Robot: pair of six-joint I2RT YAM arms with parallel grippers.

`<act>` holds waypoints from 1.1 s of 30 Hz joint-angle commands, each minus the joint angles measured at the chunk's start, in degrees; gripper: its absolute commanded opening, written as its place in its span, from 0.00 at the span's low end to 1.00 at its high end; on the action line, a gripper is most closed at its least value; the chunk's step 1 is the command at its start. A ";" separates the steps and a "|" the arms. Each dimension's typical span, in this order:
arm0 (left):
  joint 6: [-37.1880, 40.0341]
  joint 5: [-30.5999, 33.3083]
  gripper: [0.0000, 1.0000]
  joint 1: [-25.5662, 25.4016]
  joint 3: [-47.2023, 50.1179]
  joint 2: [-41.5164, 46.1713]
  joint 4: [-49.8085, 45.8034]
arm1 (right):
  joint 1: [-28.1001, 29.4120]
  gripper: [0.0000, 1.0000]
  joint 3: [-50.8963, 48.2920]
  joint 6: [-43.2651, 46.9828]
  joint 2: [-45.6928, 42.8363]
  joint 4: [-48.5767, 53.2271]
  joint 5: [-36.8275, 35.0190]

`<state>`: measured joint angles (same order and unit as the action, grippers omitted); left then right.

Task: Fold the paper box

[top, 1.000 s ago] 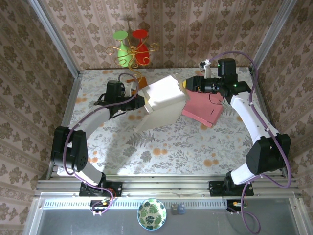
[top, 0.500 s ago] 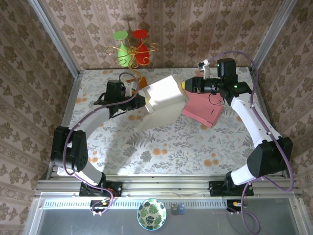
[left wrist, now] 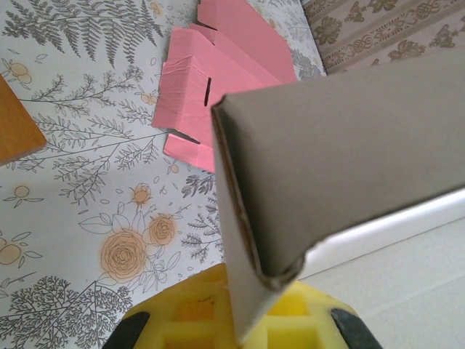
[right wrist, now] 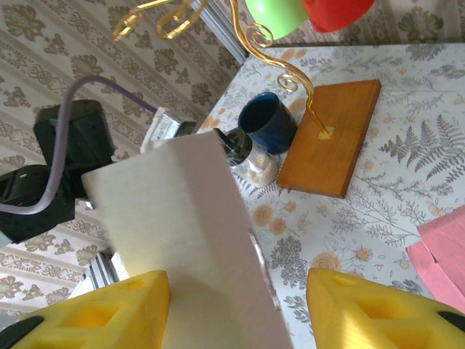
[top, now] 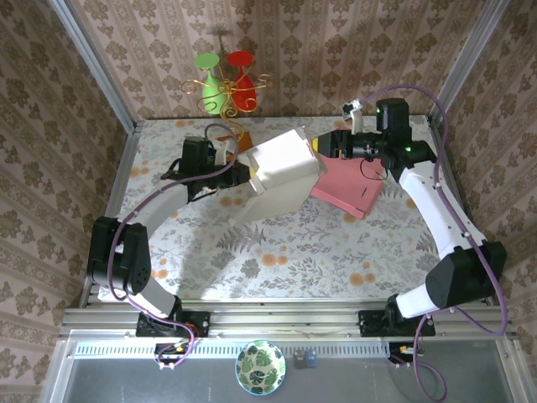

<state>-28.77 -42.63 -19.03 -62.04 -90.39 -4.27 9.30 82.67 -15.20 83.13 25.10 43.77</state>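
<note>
The white paper box (top: pixel 281 172) is held up over the middle of the table, partly formed. My left gripper (top: pixel 243 172) is shut on its left edge; in the left wrist view the yellow fingers (left wrist: pixel 182 320) pinch a brown-lined panel of the paper box (left wrist: pixel 341 153). My right gripper (top: pixel 323 144) is at the box's far right corner. In the right wrist view a white panel of the paper box (right wrist: pixel 182 218) runs between the spread yellow fingers (right wrist: pixel 378 309). The right gripper (right wrist: pixel 240 313) is open, with a gap on the panel's right side.
A flat pink box (top: pixel 348 189) lies on the table to the right of the white one, also the pink box (left wrist: pixel 218 65). A gold stand with green and red cups (top: pixel 225 80) rises from a wooden base (right wrist: pixel 330 138) at the back. A dark blue cup (right wrist: pixel 267 123) stands beside it. A patterned bowl (top: pixel 260 367) sits below the rail.
My right gripper has drawn back slightly to the right and its jaws have widened. The box's far right corner has shifted a little. The left arm has held still.
</note>
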 commanded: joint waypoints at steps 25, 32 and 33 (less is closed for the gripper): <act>-0.61 -3.71 0.00 -0.05 -2.25 -1.56 0.84 | -0.09 0.56 -0.53 -1.85 1.17 -2.89 4.50; -0.41 -3.51 0.00 -0.31 -2.22 -1.26 0.53 | 1.07 0.55 2.26 1.25 3.74 -0.22 1.10; -0.32 -3.51 0.00 -0.31 -2.24 -1.14 0.41 | 1.20 0.54 2.35 1.48 3.88 -0.03 0.56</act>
<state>-29.39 -44.77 -19.09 -62.30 -91.66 -3.95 10.00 82.67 -15.97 86.59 23.20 46.33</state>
